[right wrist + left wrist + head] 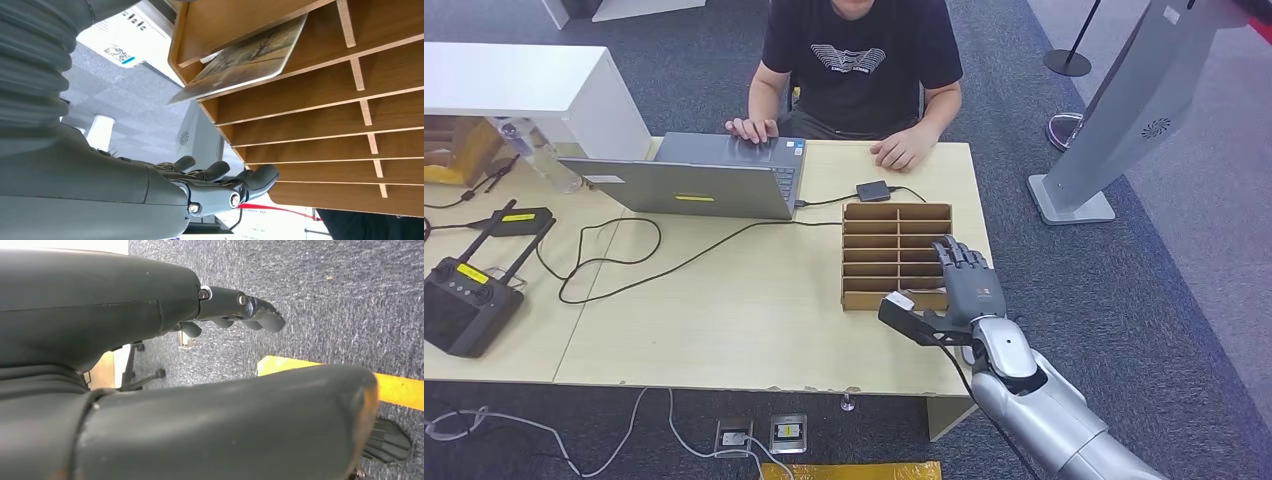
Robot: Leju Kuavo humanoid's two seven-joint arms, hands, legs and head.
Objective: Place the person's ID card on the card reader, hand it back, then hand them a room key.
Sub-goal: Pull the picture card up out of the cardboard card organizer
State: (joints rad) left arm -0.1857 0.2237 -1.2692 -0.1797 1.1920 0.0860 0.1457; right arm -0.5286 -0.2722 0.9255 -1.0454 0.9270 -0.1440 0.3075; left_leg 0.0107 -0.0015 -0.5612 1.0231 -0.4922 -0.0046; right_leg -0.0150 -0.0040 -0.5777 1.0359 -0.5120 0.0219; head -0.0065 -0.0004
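A wooden slotted rack (894,255) stands on the table's right part. One card (240,60) with a printed picture leans in its nearest row, its corner (900,300) sticking out. My right hand (964,290) hovers over the rack's near right corner with its fingers (225,180) spread apart from the card. The thumb reaches out clear of the card. A small black card reader (873,190) lies beyond the rack, by the person's hand (902,152). My left hand (240,307) hangs over the carpet, holding nothing.
A person sits at the table's far side, one hand on an open laptop (694,180). Black cables (624,262) loop across the table's middle. A controller (464,305) lies at the left. A grey kiosk stand (1114,120) rises to the right of the table.
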